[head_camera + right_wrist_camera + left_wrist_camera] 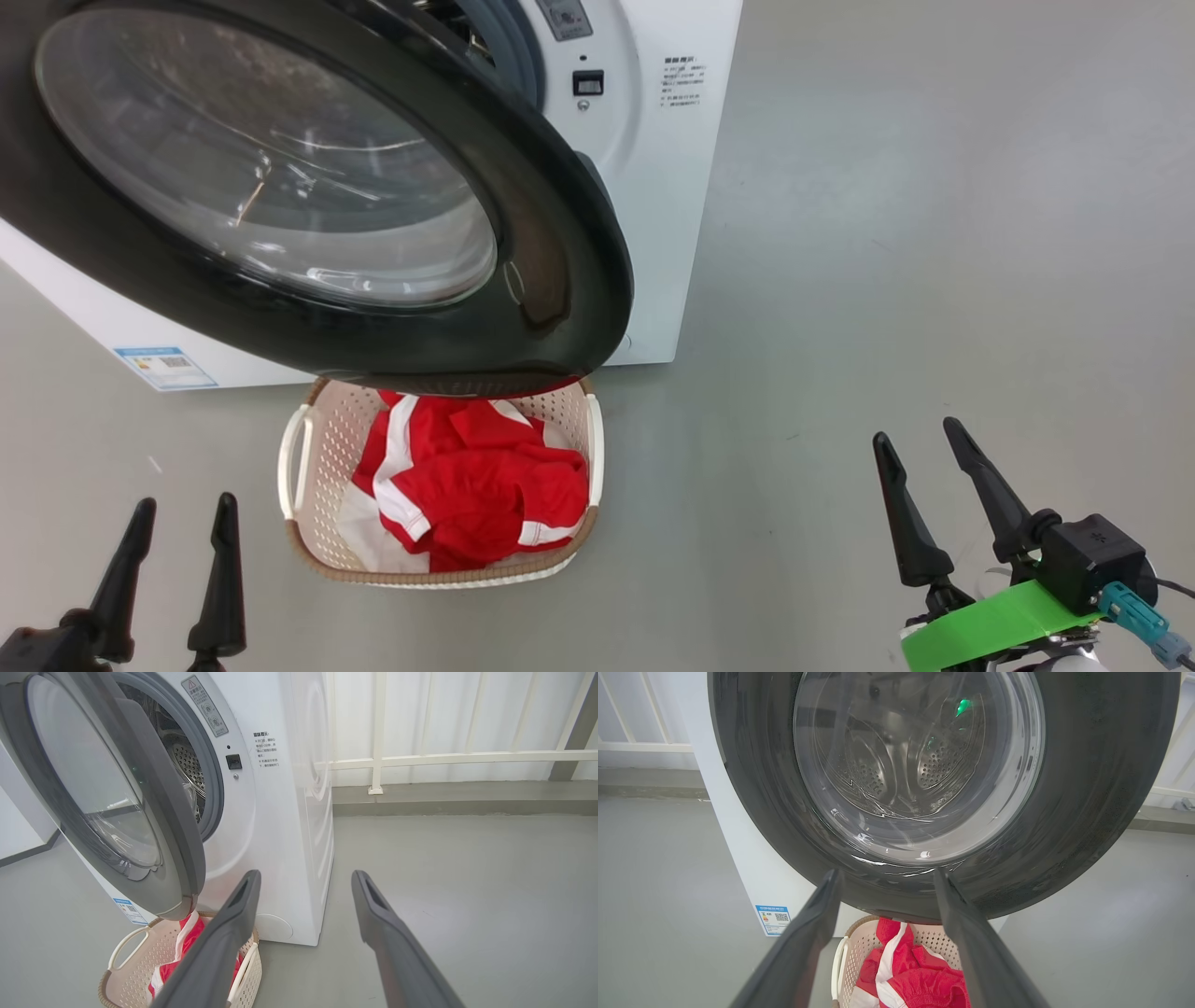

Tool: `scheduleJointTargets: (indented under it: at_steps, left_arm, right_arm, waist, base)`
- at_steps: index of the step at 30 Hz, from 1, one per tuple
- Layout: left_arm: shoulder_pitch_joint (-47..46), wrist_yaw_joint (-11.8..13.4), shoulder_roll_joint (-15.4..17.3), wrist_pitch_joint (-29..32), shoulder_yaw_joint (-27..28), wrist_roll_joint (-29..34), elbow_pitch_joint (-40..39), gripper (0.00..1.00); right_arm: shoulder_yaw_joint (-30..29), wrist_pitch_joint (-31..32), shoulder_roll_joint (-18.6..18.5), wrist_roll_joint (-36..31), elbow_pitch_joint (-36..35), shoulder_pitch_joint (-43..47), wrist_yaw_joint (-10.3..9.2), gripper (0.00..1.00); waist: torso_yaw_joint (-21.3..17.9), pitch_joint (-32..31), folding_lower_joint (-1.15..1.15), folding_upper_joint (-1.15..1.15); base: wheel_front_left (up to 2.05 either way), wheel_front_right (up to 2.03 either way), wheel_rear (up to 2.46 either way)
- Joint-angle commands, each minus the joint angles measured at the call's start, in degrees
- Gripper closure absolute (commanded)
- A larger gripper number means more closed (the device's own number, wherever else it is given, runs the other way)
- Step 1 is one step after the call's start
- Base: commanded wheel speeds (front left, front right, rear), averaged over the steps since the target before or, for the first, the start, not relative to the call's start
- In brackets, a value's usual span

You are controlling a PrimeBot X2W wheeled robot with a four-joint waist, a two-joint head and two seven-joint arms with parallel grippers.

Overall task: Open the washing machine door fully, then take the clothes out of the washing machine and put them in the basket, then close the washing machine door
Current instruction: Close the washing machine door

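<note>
Jaws, left gripper (pixel 185 504): spread wide, holding nothing, low at the left of the head view, apart from the basket.
Jaws, right gripper (pixel 915 434): spread just as wide, empty, over bare floor (pixel 887 233) well to the right of the basket.
Basket (pixel 329 439): cream perforated plastic with a brown woven-look rim and white side handles. It stands on the floor just in front of the washing machine (pixel 667 187), below the door.
Basket contents: the clothes (pixel 467 495), a rumpled red heap with white stripes and a white panel at the near left corner. They fill most of the basket.
Drum (pixel 187 763): perforated steel shows past the grey gasket (pixel 212 788) and, in the left wrist view, through the door glass. That glass warps the sight, so the drum seems bare, though its floor cannot be made out.
Hidden: the door's lower edge covers the basket's far rim and the top of the clothes in the head view. The left finger crosses the basket in the right wrist view.
Cut off: the door's top and left side run out of the head view.
Washing machine door (pixel 551 243): swung partly out from the opening, with a wide glossy black rim and a bulging clear bowl showing reflections.
Machine body: white and boxy, with a small blue label sticker (pixel 166 367) low on its front.
</note>
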Motion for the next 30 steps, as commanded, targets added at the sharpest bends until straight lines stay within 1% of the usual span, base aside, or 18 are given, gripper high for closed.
scheduleJointTargets:
  at_steps: [1, 11, 17, 18, 19, 20, 21, 22, 30]
  left_arm:
    - [-0.31, -0.32, 0.47, -0.70, 2.53, 0.61, -1.40, 0.00]
    - [-0.20, -0.32, 0.06, -0.70, 2.53, 0.97, -1.54, 0.00]
    - [0.20, -0.32, -0.39, -0.70, 1.84, 1.02, -1.80, 0.00]
    - [0.33, -0.32, -0.51, -0.70, 1.66, 1.05, -1.75, 0.00]
    - [0.48, -0.32, -0.62, -0.70, 1.53, 1.10, -1.71, 0.00]
    - [0.60, -0.32, -0.80, -0.70, 1.47, 1.14, -1.63, 0.00]
    - [0.69, -0.32, -0.93, -0.70, 1.27, 1.18, -1.57, 0.00]
    - [0.76, -0.32, -1.06, -0.70, 1.04, 1.23, -1.54, 0.00]
    - [1.38, -0.32, -2.48, -0.70, -0.48, 1.86, -1.46, 0.00]
  right_arm:
    - [0.83, -0.37, -0.08, -0.27, -1.35, 0.04, 0.36, 0.00]
    - [0.49, -0.37, -0.03, -0.57, -1.76, 0.33, 0.36, 0.00]
    - [0.89, -0.37, -0.02, -0.66, -2.15, 0.42, 0.36, 0.00]
    - [1.14, -0.37, -0.01, -0.58, -2.15, 0.35, 0.36, 0.02]
    - [1.46, -0.37, -0.01, -0.50, -2.19, 0.20, 0.36, 0.39]
    - [1.93, -0.37, -0.01, -0.39, -2.23, -0.01, 0.36, 0.56]
    - [2.45, -0.37, -0.01, -0.26, -2.31, -0.26, 0.36, 0.96]
    - [2.92, -0.37, -0.01, -0.11, -2.33, -0.55, 0.36, 1.00]
    - [7.42, -0.37, -0.12, 0.94, -1.21, -5.06, 0.36, 1.00]
  waist:
    - [0.05, -0.12, 0.00, 0.00]
    - [0.64, -0.61, 0.00, 0.00]
    - [1.96, -1.59, 0.00, 0.00]
    - [2.32, -1.88, 0.00, 0.00]
    - [2.68, -2.06, 0.00, 0.00]
    - [3.09, -2.27, 0.00, 0.00]
    - [3.56, -2.47, 0.00, 0.00]
    - [4.07, -2.67, 0.00, 0.00]
    - [8.59, -4.04, 0.00, 0.00]
  base:
    - [0.00, 0.00, 0.00]
    - [0.00, 0.00, 0.00]
    - [0.00, 0.00, 0.00]
    - [0.00, 0.00, 0.00]
    - [0.00, 0.00, 0.00]
    - [0.00, 0.00, 0.00]
    - [0.00, 0.00, 0.00]
    - [0.00, 0.00, 0.00]
    - [0.00, 0.00, 0.00]
